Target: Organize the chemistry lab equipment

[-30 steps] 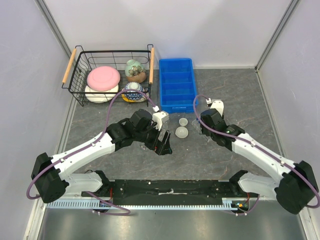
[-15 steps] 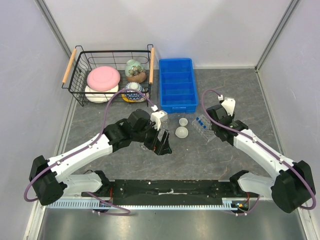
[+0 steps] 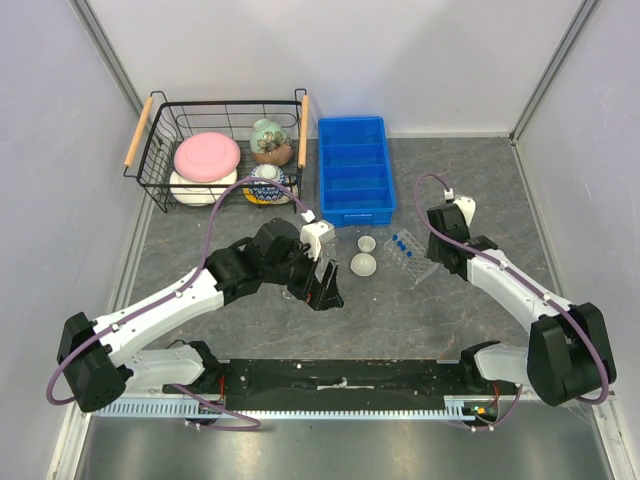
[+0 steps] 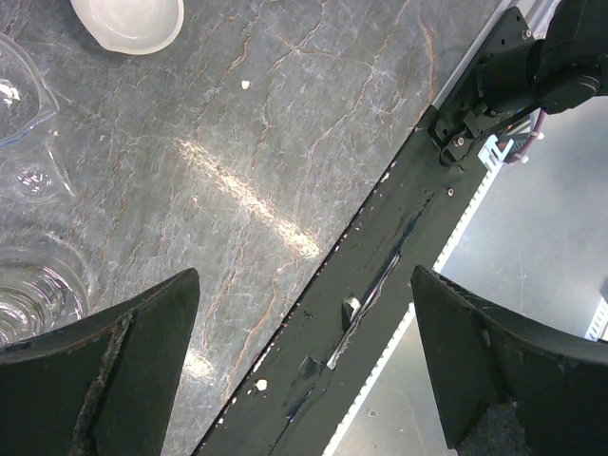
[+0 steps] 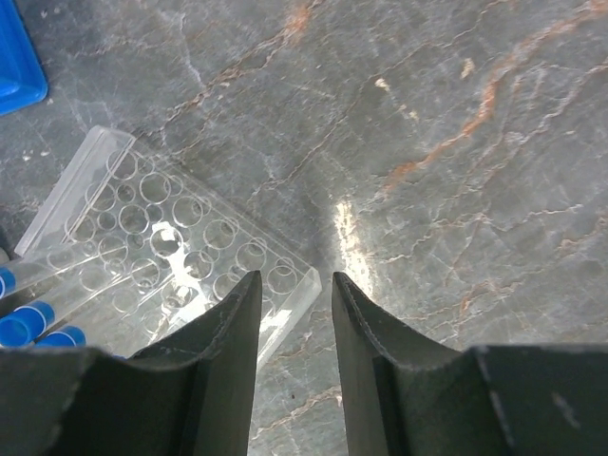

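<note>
The left tool [image 4: 304, 273] hangs released, jaws wide, over the middle of the counter [image 4: 285, 142], with glass flasks [image 4: 28, 294] by its left finger and two white dishes [image 3: 363, 264] close by. The right tool [image 5: 293, 277] stands narrowly parted at a corner of the clear rack [image 5: 161, 237] of blue-capped tubes [image 5: 28, 323], right of the counter's centre. Whether it pinches the rack I cannot tell.

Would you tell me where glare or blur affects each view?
Left wrist: a bright glare streak crosses the tabletop; the left gripper's fingers loom dark and soft. Right wrist: a glare patch ahead of the blurred right gripper's fingers; the clear tube rack is sharp. Top external: even light, faint shadows.
</note>
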You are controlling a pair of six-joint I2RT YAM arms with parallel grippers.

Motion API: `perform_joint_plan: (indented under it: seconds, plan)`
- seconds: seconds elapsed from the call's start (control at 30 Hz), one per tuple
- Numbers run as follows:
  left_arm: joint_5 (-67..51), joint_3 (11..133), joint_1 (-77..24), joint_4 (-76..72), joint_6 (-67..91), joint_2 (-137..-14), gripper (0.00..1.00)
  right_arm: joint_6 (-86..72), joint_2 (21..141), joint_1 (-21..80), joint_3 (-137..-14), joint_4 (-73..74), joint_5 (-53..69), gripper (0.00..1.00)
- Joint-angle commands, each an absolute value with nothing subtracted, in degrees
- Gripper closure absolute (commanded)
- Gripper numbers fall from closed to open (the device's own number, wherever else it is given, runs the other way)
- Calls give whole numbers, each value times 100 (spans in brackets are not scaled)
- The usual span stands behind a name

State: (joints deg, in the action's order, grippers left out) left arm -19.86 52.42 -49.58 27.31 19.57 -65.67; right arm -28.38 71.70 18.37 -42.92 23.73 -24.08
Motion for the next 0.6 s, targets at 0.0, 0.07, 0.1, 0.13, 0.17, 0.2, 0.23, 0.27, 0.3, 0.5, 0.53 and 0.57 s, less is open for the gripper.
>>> perform_joint_plan:
  seconds: [0.0,0.07,0.1,0.13,0.17,0.2,0.23,0.27,0.3,0.5,0.53,0.57]
  plan:
    - [-2136,5238,-4931,2531,1881,-6451,1,-2672,7347,1802,-4245,2004,-1987,58]
    - [-2136,5238,-4922,2531,1872,-6442,1,-2646,7409,1793,-4245,1978,-1908,58]
    - [-2136,5238,-4931,2523,1881,-6442,1,-2628,7427,1802,-4236,1978,-1872,58]
    - [-2127,5238,-4931,2531,1872,-6442,1,-2628,7453,1793,-4228,1969,-1811,58]
    - [-2136,5238,-4922,2531,1872,-6451,1,-2628,7453,1802,-4219,1969,-1776,57]
    - [-2136,5238,-4931,2523,1881,-6451,1,-2611,7462,1802,-4219,1969,-1758,57]
    - [-2136,5238,-4931,2514,1872,-6451,2,-2610,7462,1802,-4210,1969,-1706,56]
    - [-2144,5238,-4931,2514,1881,-6460,2,-2602,7462,1802,-4219,1969,-1705,56]
    - [-2153,5238,-4931,2514,1890,-6451,2,-2593,7488,1810,-4219,1977,-1688,56]
    - [-2162,5229,-4931,2505,1890,-6442,2,-2584,7602,1793,-4219,1978,-1688,56]
    - [-2162,5229,-4922,2505,1890,-6451,2,-2575,7594,1802,-4210,1969,-1670,56]
    - [-2162,5229,-4931,2505,1890,-6469,2,-2584,7602,1802,-4193,1943,-1635,56]
